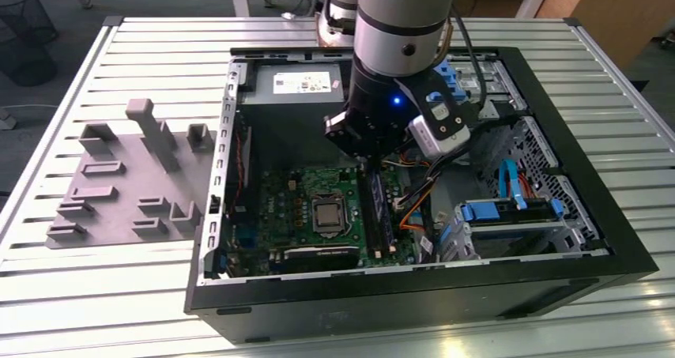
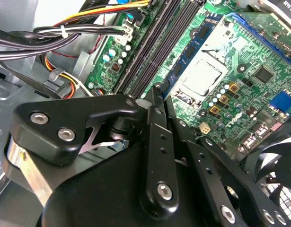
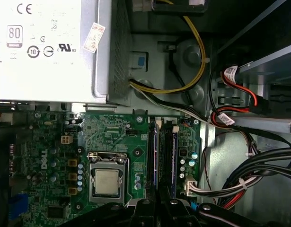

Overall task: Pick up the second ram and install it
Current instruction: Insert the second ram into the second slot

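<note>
**Count of parts in and around the open case**

One computer case [image 1: 422,287] lies open on the slatted table [image 1: 106,295]. Inside sit one green motherboard [image 3: 112,137], one processor [image 3: 107,182] and one power supply [image 3: 50,47]. One RAM stick is held in the gripper over the slots. One grey fixture tray [image 1: 126,184] lies beside the case.

From my station, the gripper [image 3: 157,208] fingertips are cut off at the first wrist view's edge; they grip the second ram [image 3: 174,158].
</note>
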`<state>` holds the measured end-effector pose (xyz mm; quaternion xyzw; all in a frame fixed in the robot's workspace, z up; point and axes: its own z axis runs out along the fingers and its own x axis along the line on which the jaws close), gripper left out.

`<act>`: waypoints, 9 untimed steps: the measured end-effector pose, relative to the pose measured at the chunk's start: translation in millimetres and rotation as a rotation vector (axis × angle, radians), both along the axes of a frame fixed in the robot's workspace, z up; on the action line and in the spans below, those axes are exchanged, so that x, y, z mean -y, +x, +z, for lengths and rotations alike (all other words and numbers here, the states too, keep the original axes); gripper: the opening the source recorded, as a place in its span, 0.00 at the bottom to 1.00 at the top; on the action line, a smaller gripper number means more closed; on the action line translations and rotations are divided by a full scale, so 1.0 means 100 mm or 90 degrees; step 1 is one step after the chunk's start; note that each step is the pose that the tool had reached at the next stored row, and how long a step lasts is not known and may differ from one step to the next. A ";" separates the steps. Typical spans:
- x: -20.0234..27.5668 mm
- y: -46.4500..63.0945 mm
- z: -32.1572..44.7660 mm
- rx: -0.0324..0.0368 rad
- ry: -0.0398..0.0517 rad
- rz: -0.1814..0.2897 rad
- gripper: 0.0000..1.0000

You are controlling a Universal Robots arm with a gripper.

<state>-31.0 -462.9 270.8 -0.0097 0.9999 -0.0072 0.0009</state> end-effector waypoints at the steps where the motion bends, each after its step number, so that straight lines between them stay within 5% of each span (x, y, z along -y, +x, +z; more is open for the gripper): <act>1: 0.000 0.00 -0.018 0.0000 0.0000 0.000 0.14; 9: 0.026 0.01 -0.163 0.0000 0.0000 0.000 0.14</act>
